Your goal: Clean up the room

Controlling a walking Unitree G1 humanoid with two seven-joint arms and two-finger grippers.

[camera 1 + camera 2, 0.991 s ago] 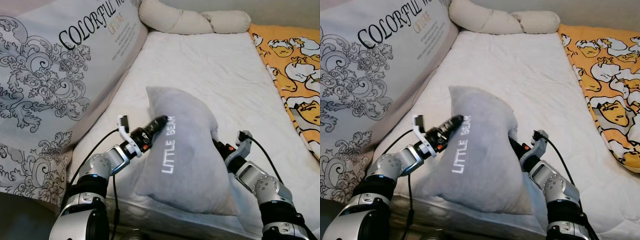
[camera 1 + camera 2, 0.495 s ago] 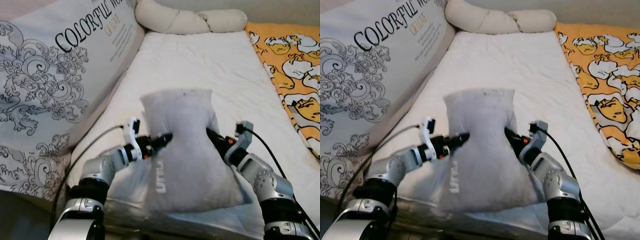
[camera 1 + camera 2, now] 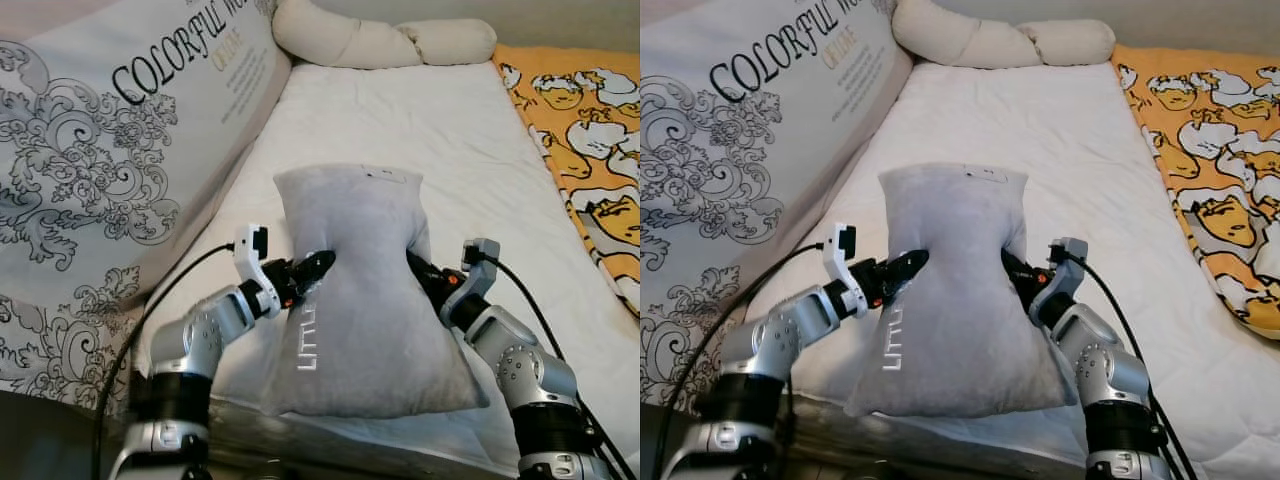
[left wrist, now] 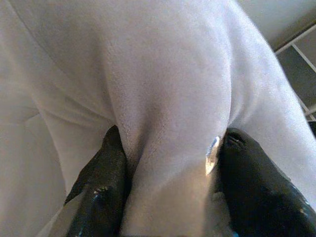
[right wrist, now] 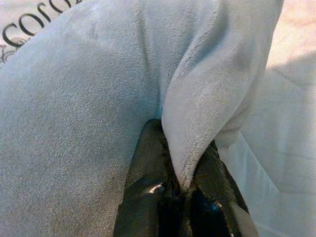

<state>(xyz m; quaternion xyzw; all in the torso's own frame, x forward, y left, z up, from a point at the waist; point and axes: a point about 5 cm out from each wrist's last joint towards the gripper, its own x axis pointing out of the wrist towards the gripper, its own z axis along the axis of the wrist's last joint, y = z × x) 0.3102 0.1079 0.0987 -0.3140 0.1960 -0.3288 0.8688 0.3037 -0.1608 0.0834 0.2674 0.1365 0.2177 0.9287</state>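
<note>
Grey pillow (image 3: 365,290) with white lettering down its front stands upright at the near edge of the bed, on the white quilted mattress (image 3: 450,130), and we hold it between our 2 arms. Our left gripper (image 3: 322,265) presses into the pillow's left side, and the left wrist view shows its 2 black fingers (image 4: 101,192) pinched tight on a fold of the grey fabric. Our right gripper (image 3: 418,268) meets the pillow's right side; the right wrist view shows its fingers (image 5: 148,182) closed on a fold of the pillow's edge. Against the mattress's left side leans a large white cushion (image 3: 110,150) printed with grey scrollwork and the word COLORFUL. At the far end of the mattress lies a cream bolster (image 3: 380,40). Along the right side lies an orange blanket (image 3: 585,130) with cartoon figures.
</note>
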